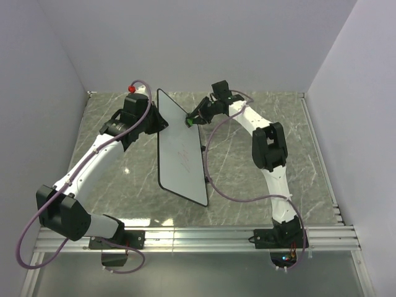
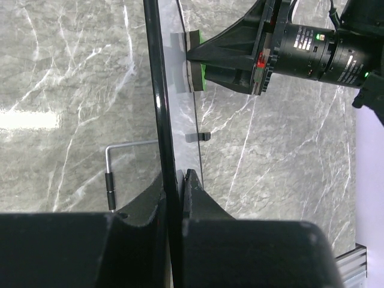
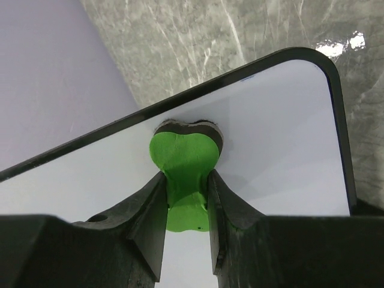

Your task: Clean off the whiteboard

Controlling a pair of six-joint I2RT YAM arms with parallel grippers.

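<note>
- The whiteboard (image 1: 176,136) sits in the middle of the table (image 1: 309,154), between the two arms. It is raised at a tilt rather than lying flat, and its long side runs from far to near. I cannot tell whether its near edge rests on the table.
- Faint reddish scribbles (image 1: 184,154) show around the middle of the white face in the top view, so by my reading the wiping is at most partly done. The far corner seen from the right wrist looks clean.
- A small green eraser (image 3: 183,153) is pressed pad-first against the board's face, close to its far edge and far from the scribbles.
- The right gripper (image 1: 193,119) pinches that eraser by its narrow green waist, one finger on each side.
- The left gripper (image 2: 176,192) comes in from the board's left side. Its fingers are clamped on the thin black frame, one in front and one behind, which braces the board against the eraser's push.
- What is left, as I judge it: draw the eraser nearward across the marked middle and on over the near half, with the left grip holding firm.
- A bent metal rod (image 2: 110,168), part of the board's own wire stand, sticks out from behind the board, well clear of both grippers.
</note>
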